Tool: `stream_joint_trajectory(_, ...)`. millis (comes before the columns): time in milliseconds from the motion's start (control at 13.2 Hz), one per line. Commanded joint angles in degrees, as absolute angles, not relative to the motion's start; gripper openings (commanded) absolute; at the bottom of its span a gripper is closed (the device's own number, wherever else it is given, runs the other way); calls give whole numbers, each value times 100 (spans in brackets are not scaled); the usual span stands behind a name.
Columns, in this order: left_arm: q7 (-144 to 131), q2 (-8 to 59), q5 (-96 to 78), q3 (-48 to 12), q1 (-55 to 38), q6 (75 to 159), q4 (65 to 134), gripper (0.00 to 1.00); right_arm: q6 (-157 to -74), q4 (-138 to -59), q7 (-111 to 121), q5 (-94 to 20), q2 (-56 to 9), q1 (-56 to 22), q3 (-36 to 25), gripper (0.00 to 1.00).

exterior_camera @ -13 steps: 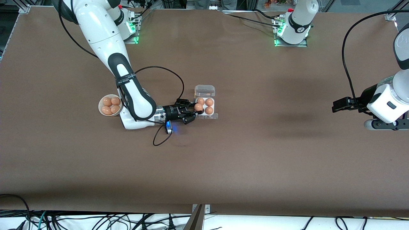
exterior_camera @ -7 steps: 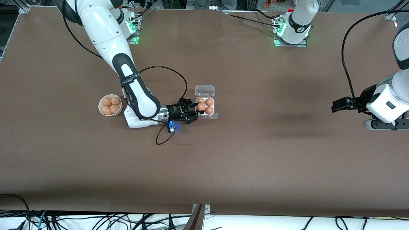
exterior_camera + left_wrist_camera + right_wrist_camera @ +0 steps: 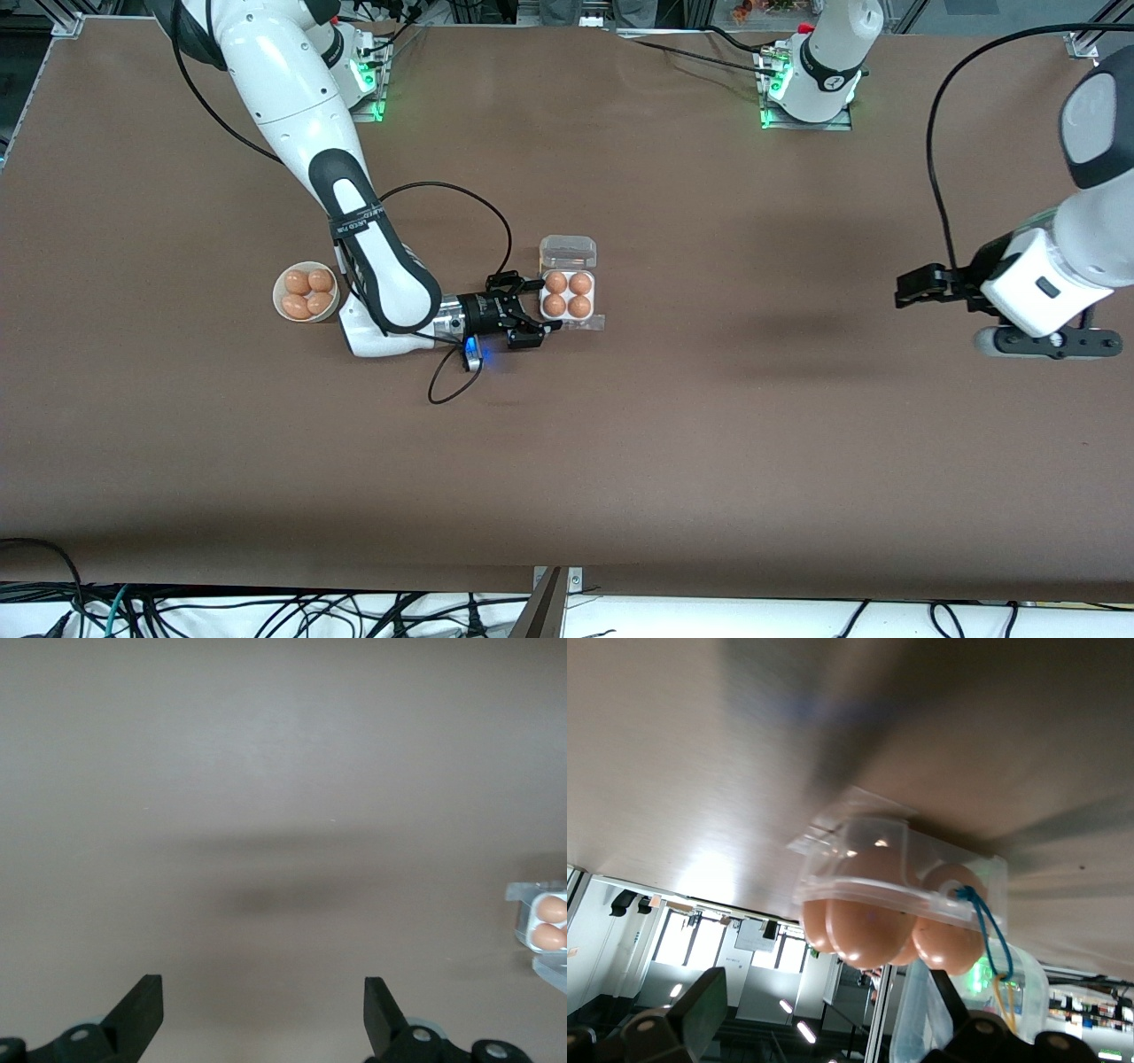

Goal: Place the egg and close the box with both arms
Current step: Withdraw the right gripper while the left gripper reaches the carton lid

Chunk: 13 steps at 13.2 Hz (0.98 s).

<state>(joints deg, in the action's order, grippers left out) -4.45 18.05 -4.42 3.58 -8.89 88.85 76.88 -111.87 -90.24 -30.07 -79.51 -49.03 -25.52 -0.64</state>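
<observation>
Front view: the right gripper (image 3: 538,309) stands released and empty just beside the box (image 3: 568,297), on the side toward the right arm's end of the table. The egg (image 3: 555,305) sits in the cell closest to it; all four cells are filled with matching orange-brown eggs. The clear lid (image 3: 568,252) lies open; closing is left. The left gripper (image 3: 905,290) is moving in toward the box, open, well apart over bare table.

We see a broad brown counter (image 3: 673,443) with a matte top under soft overhead light. Silver metal framing (image 3: 66,22) runs along its upper corners. Below its lower edge, black cables (image 3: 266,611) lie tangled on a pale floor (image 3: 753,620).
</observation>
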Motion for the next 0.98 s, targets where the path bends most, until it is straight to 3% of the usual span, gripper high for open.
stream_joint_trajectory(0, -1035, 1942, -562, 404, -1483, 8798, 7638, 91, -11109, -8588, -3067, -7490, -4905, -2470, -193, 100)
stream_joint_trajectory(151, -1606, 2074, -842, 404, -1836, 8815, 7585, 75, -11031, -8482, -3093, -7191, -4791, -2408, -421, 100)
stream_joint_trajectory(453, -2589, 2232, -1625, 404, -2275, 8815, 7585, 32, -10416, -8033, -3111, -5514, -4536, -2391, -974, 100)
stream_joint_trajectory(680, -3215, 2390, -1766, 404, -2775, 8815, 7585, 15, -10354, -8033, -3103, -3883, -3931, -2417, -1186, 100)
stream_joint_trajectory(907, -4067, 2592, -1950, 404, -3215, 8815, 7576, 13, -10030, -8042, -3094, -1817, -3464, -2365, -1134, 100)
